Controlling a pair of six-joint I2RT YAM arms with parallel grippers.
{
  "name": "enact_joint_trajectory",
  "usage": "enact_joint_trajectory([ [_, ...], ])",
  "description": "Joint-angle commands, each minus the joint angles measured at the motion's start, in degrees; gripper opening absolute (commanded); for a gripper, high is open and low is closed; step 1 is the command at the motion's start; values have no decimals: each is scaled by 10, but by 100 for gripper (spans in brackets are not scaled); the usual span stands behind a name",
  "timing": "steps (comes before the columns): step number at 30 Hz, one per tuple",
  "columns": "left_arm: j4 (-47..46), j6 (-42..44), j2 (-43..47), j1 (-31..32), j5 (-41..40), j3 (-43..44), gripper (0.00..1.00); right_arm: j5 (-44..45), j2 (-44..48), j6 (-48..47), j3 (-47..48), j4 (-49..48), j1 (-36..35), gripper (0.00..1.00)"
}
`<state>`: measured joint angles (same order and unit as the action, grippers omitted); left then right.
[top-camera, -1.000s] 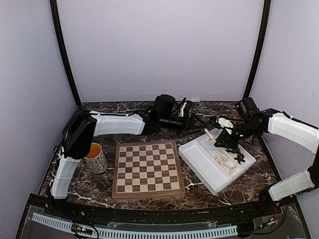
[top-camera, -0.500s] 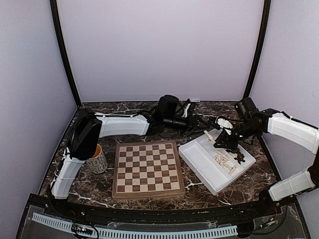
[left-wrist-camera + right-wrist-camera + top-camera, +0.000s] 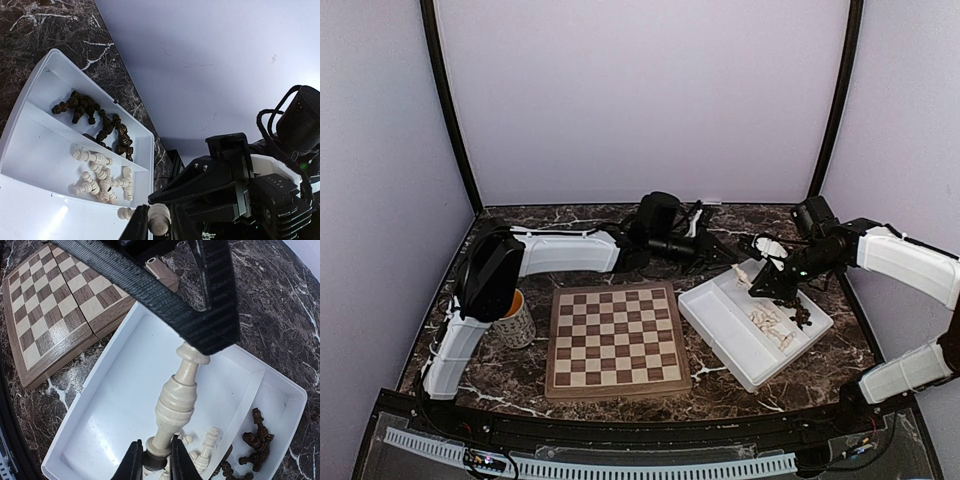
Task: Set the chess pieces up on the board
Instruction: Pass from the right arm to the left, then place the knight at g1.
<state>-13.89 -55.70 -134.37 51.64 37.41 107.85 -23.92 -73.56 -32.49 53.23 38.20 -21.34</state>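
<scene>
Marble table (image 3: 720,395), and the board (image 3: 615,340) lies flat in the middle, tan and brown checks in a plain wooden border. A mug (image 3: 513,318) with an orange inside stands at its 9 o'clock, a white plastic tray (image 3: 720,320) at its 3 o'clock. In the tray, a thin wall splits a heap of dark pieces (image 3: 97,122) from a heap of pale ones (image 3: 102,180), all lying tumbled. Over the tray's far end, at the board's 2 o'clock, both arms meet. The left arm reaches long across the board's far edge, and the right comes in low from 3 o'clock. Between them is one cream piece (image 3: 176,400), turned wood, bulbous and waisted. The right gripper (image 3: 152,460) pinches its base. The left gripper (image 3: 159,225) is clamped on its rounded head, black ribbed fingers crossing in front.
</scene>
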Motion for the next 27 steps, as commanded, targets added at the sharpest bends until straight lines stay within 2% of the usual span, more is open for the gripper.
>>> enact_joint_trajectory([
  [1,0,13,6,3,-4,15,11,4,0,5,8,-5,-3,0],
  [4,-1,17,6,2,-7,17,5,9,0,7,7,-5,-3,0],
  [8,3,33,10,0,-10,22,0,23,1,8,2,-2,2,0],
  [14,2,80,34,-1,-33,7,0,24,7,3,-16,0,20,0],
  [23,0,104,59,-8,-44,-17,0,22,-7,-12,-50,-26,51,0],
  [27,30,158,87,-7,-61,-38,0,24,-27,10,-49,-51,55,0],
])
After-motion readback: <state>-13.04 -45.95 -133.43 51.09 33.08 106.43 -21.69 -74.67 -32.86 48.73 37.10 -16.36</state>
